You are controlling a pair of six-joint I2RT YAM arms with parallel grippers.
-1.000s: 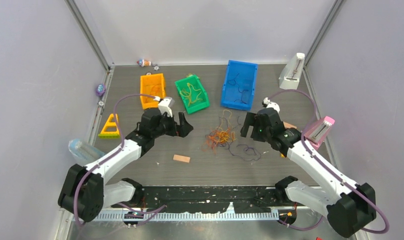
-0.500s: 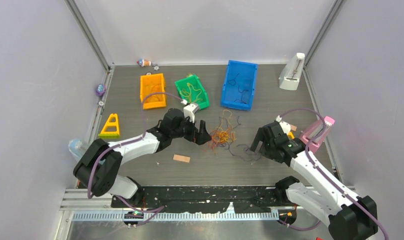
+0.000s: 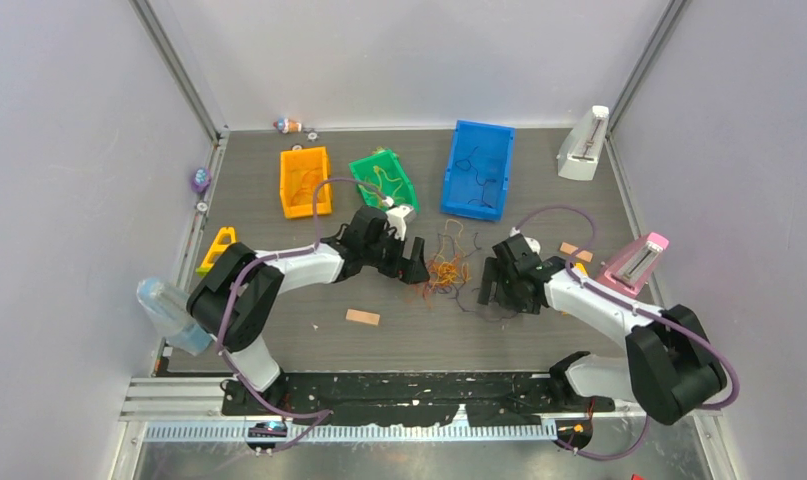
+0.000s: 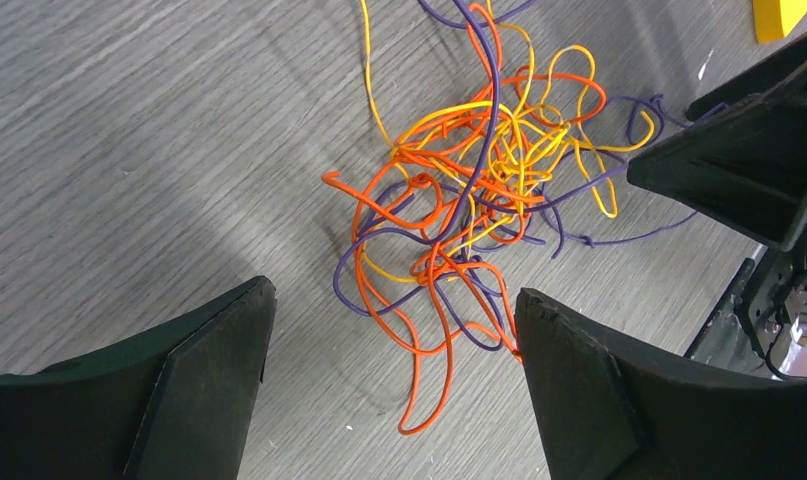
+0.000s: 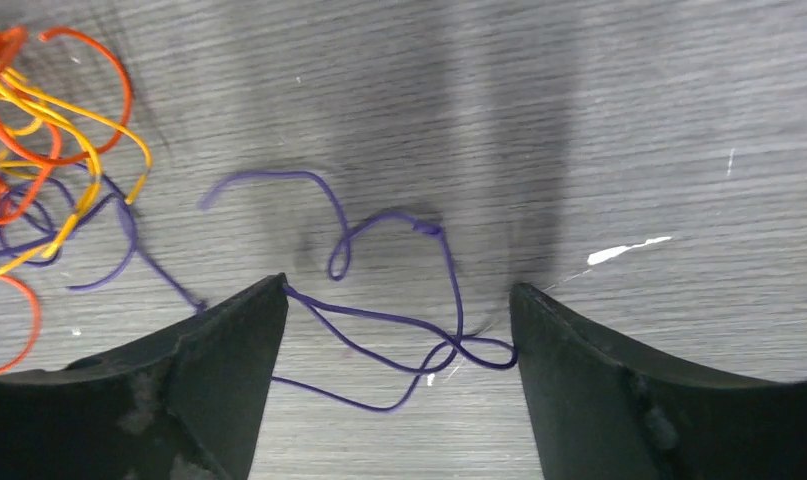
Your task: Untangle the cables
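Finds the cables (image 3: pixel 444 270) in a loose knot on the grey tabletop (image 3: pixel 419 335), lying between the two arms and apart from the bins on their near side. Counts three colours in the knot: yellow, orange-red and dark purple.

Places the left gripper (image 3: pixel 411 268) at the knot's left edge, low over the surface. Confirms from the wrist view the left gripper (image 4: pixel 394 300) spread wide and pinching nothing, with an orange-red loop reaching one finger.

Places the right gripper (image 3: pixel 499 290) at the knot's right side. Confirms the right gripper (image 5: pixel 399 290) likewise spread and holding nothing, with a single purple strand (image 5: pixel 389 335) lying flat across the gap.

Logs at the far side an orange bin (image 3: pixel 305 181), a green bin (image 3: pixel 384 184) with yellow strands inside and a blue bin (image 3: pixel 477 168) with dark strands inside. Logs a small tan block (image 3: pixel 362 317) near the front.
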